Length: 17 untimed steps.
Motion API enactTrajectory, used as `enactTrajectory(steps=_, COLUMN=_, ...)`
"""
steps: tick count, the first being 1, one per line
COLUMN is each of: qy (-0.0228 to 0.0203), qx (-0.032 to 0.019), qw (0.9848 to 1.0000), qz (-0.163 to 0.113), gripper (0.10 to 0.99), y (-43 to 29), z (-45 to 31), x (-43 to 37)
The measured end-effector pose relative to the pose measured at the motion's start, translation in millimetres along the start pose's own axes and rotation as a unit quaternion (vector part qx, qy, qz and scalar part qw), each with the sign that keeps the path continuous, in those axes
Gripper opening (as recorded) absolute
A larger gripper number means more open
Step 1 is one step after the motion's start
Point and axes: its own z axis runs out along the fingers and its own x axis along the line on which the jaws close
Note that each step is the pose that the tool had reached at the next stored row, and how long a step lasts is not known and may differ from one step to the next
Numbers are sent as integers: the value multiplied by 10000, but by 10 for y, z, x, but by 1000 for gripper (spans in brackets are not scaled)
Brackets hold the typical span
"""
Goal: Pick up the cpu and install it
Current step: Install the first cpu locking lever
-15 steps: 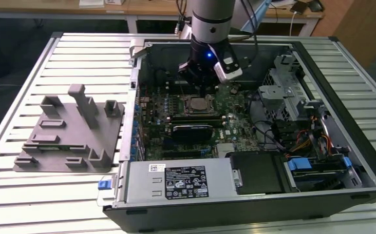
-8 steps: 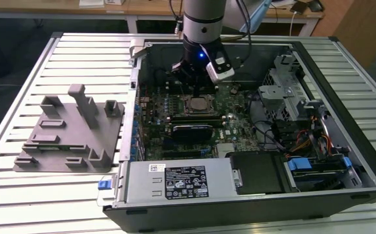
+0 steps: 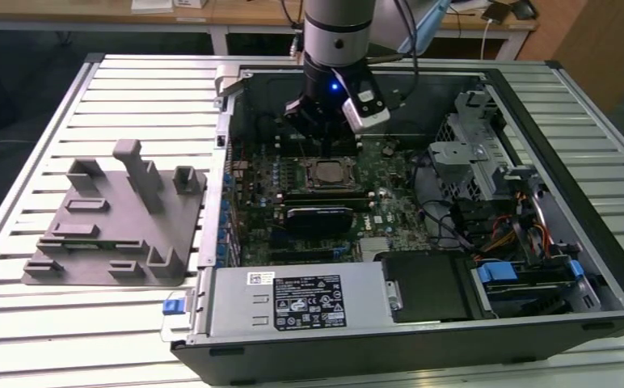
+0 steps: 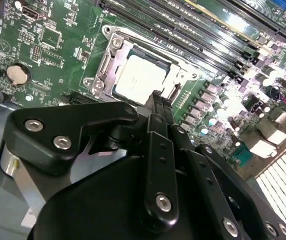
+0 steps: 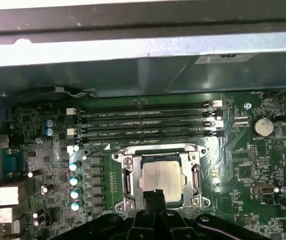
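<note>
The cpu (image 3: 325, 172) (image 4: 138, 77) (image 5: 162, 179) lies flat with its silver top up inside the motherboard socket, framed by the open metal bracket (image 5: 128, 180). My gripper (image 3: 320, 148) hangs just above the socket inside the open computer case. In both wrist views its black fingertips are pressed together at the cpu's near edge, gripper (image 4: 158, 97) (image 5: 153, 197), with nothing held between them. Whether the tips touch the chip I cannot tell.
A grey plastic fixture block (image 3: 118, 218) stands on the slatted table at the exterior view's left. The case holds memory slots (image 5: 143, 125), a coin battery (image 5: 262, 126), a power supply (image 3: 290, 303), drive cages and cables (image 3: 495, 202) at the exterior view's right.
</note>
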Motion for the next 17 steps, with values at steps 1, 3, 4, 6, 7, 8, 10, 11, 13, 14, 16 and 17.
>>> enactTrajectory(steps=1, qy=0, qx=1, qw=10000, qz=0, gripper=106, y=0, z=-15, x=0)
enactTrajectory(steps=3, qy=0, qx=0, qw=10000, qz=0, gripper=106, y=1, z=-43, x=-1)
enactTrajectory(steps=4, qy=0, qx=0, qw=10000, qz=0, gripper=106, y=2, z=-48, x=-1)
enactTrajectory(steps=6, qy=-3, qx=-1, qw=10000, qz=0, gripper=106, y=1, z=-47, x=5)
enactTrajectory(steps=7, qy=-5, qx=0, qw=10000, qz=0, gripper=106, y=-1, z=-49, x=32)
enactTrajectory(steps=8, qy=-6, qx=0, qw=10000, qz=0, gripper=106, y=-2, z=-49, x=50)
enactTrajectory(steps=10, qy=-8, qx=-1, qw=10000, qz=-1, gripper=106, y=-5, z=-49, x=85)
enactTrajectory(steps=11, qy=-8, qx=-1, qw=10000, qz=-1, gripper=106, y=-6, z=-50, x=102)
enactTrajectory(steps=13, qy=-13, qx=-1, qw=10000, qz=0, gripper=106, y=-8, z=-50, x=136)
enactTrajectory(steps=14, qy=-18, qx=-1, qw=10000, qz=0, gripper=106, y=-9, z=-50, x=147)
enactTrajectory(steps=16, qy=-25, qx=-1, qw=10000, qz=-1, gripper=106, y=-9, z=-58, x=152)
enactTrajectory(steps=17, qy=-28, qx=-2, qw=10000, qz=-1, gripper=106, y=-9, z=-66, x=151)
